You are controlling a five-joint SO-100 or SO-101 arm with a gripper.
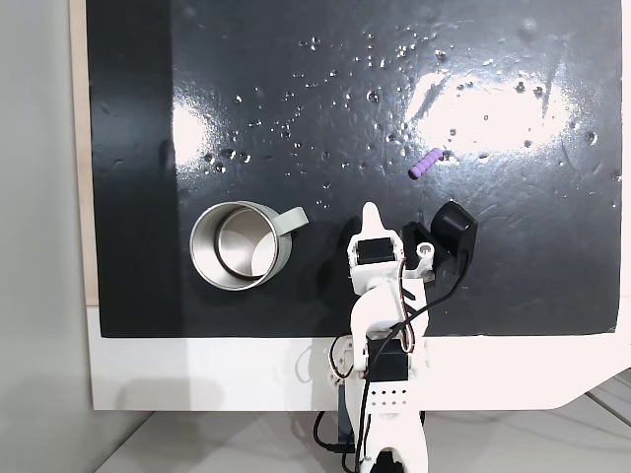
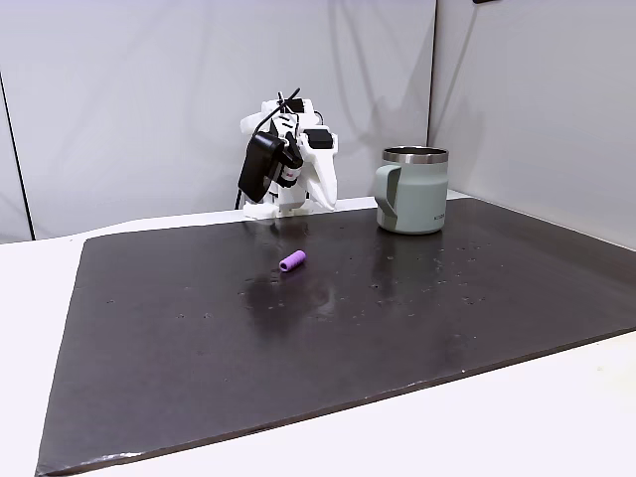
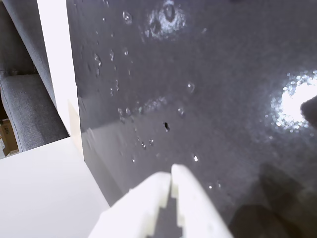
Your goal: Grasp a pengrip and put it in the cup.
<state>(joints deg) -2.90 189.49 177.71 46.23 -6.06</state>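
Lying apart, pengrip (image 1: pixel 426 164) and cup (image 1: pixel 240 245); no legible writing

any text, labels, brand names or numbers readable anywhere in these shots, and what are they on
None can be read.
The round sage-green mug carries a tiny mark near its base on the right in a fixed view, too small to read.
The small purple ribbed pengrip, black mat and white gripper show no text.
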